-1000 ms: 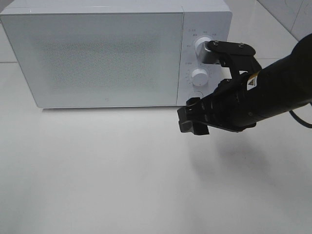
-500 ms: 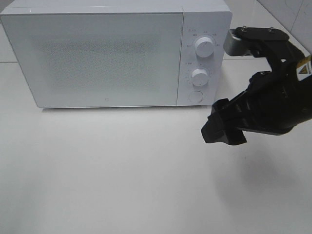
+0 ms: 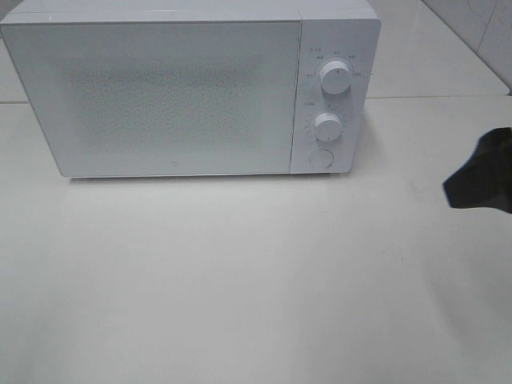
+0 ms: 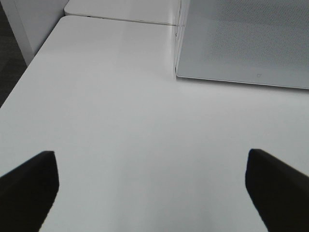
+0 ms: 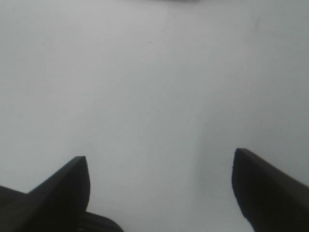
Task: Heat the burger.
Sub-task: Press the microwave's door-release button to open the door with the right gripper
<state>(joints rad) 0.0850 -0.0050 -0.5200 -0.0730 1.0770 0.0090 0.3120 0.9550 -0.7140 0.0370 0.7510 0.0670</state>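
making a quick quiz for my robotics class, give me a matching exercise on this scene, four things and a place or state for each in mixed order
Things:
1. microwave door
2. upper knob
3. round button
4. right tool

Places or states:
a. below both knobs
b. shut
c. open, holding nothing
d. top of the control panel

Pairs: 1-b, 2-d, 3-a, 4-c

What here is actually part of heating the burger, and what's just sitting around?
Part of the job:
- microwave, shut
- its knobs and button
- left gripper and right gripper, both open and empty
- burger: shows in no view

Just there:
- table
- tiled wall
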